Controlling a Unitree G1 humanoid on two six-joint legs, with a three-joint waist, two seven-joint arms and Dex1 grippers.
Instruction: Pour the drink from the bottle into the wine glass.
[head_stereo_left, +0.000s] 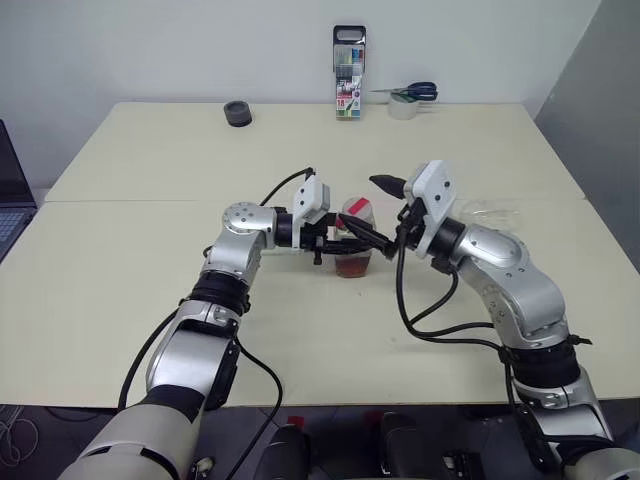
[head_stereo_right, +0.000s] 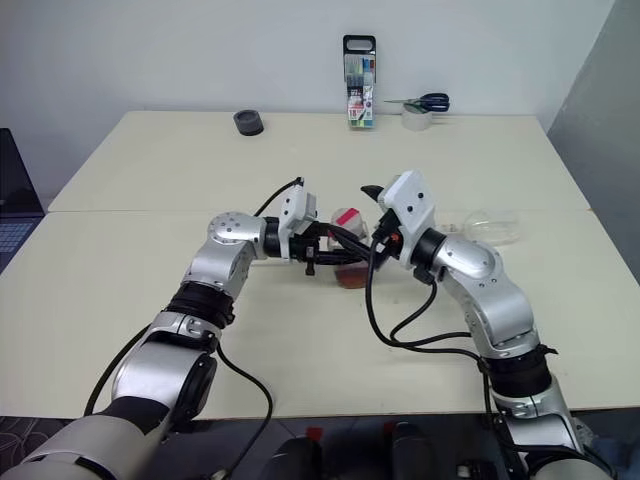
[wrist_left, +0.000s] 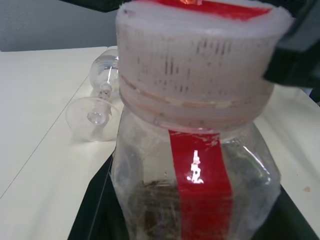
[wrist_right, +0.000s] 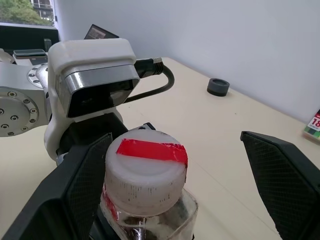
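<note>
The bottle (head_stereo_left: 353, 243) is a small clear plastic one with a white ribbed cap (wrist_right: 145, 167) and a red tape strip running over the cap and down its side. It stands at the table's middle. A little reddish-brown drink (head_stereo_left: 352, 266) sits at its bottom. My left gripper (head_stereo_left: 348, 240) reaches in from the left and is shut on the bottle's body. My right gripper (wrist_right: 175, 140) is open, one finger on each side of the cap, the far finger well apart from it. The wine glass (head_stereo_left: 490, 212) lies on its side to the right, also seen in the left wrist view (wrist_left: 100, 100).
At the table's far edge stand an upright pack of coloured pens (head_stereo_left: 349, 73), a tape roll with blue-handled scissors (head_stereo_left: 408, 98) and a small black round object (head_stereo_left: 237, 112). A laptop (head_stereo_left: 8, 200) shows at the left border. A seam crosses the table (head_stereo_left: 150, 200).
</note>
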